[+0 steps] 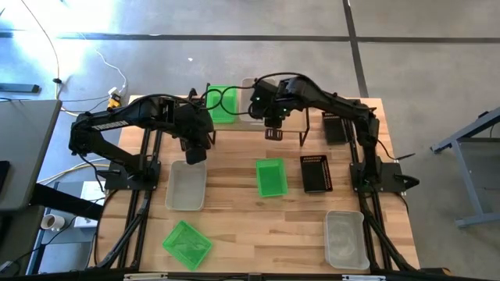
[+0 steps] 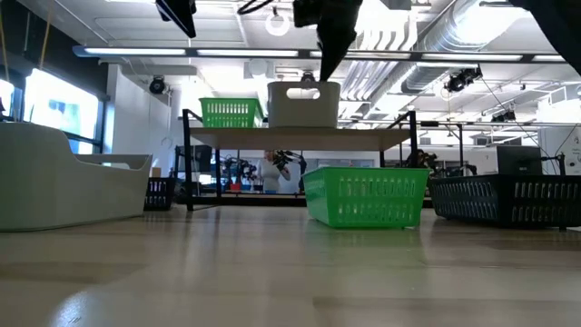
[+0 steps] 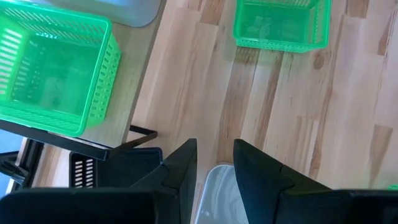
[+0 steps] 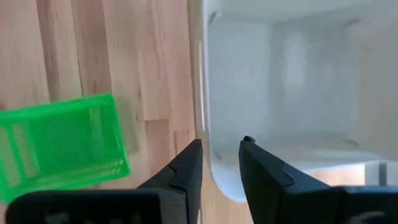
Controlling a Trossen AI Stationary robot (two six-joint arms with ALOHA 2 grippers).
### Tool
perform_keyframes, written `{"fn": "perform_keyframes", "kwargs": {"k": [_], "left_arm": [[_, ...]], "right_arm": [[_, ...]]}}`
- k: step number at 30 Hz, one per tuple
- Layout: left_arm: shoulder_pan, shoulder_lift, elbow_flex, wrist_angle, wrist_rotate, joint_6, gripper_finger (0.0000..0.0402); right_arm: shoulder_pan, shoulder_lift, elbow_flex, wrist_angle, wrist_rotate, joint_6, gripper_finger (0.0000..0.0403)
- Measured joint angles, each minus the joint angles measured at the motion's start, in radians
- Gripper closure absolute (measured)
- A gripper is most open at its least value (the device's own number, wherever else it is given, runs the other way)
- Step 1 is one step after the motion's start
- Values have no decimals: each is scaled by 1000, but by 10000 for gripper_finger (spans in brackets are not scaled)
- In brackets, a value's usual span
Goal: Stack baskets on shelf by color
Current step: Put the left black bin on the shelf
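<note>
The shelf (image 2: 300, 138) stands at the table's far middle. On it are a green basket (image 1: 223, 104) and a whitish basket (image 2: 304, 103). My right gripper (image 4: 221, 152) is open just above the whitish basket's rim. One finger is outside its side wall (image 4: 204, 93) and one is over the inside. My left gripper (image 3: 214, 155) is open and empty, high above another whitish basket (image 1: 186, 185) that rests on the table left of centre. My right gripper comes from above with its fingers on either side of the whitish basket's side wall, near a corner (image 4: 214, 177). I cannot tell whether they touch it. The basket stands upright on the shelf.
On the table are a green basket (image 1: 271, 177) at the centre, a black one (image 1: 316, 173) right of it, a whitish one (image 1: 345, 238) near right and a green one (image 1: 187, 243) near left. Another black basket (image 1: 334, 127) lies by the shelf's right end.
</note>
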Motion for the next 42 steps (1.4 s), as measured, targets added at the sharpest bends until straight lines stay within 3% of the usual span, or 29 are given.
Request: {"fn": "perform_keyframes", "kwargs": {"k": [11,18,23,30,35,42], "left_arm": [[0,0,0,-1,0,0,305],[0,0,0,-8,8,28,294],[0,0,0,-11,26,60,269],[0,0,-2,-173,28,23,246],[-9,-89,-122,-111,28,49,250],[-2,-256,-360,61,15,44,250]], "right_arm": [[71,-4,99,-134,-10,245,311],[188,-20,99,-136,8,403,311],[292,-20,99,-136,81,493,311],[421,-20,98,-136,139,644,311],[483,-20,98,-136,205,728,311],[514,-20,97,-136,208,746,311]]}}
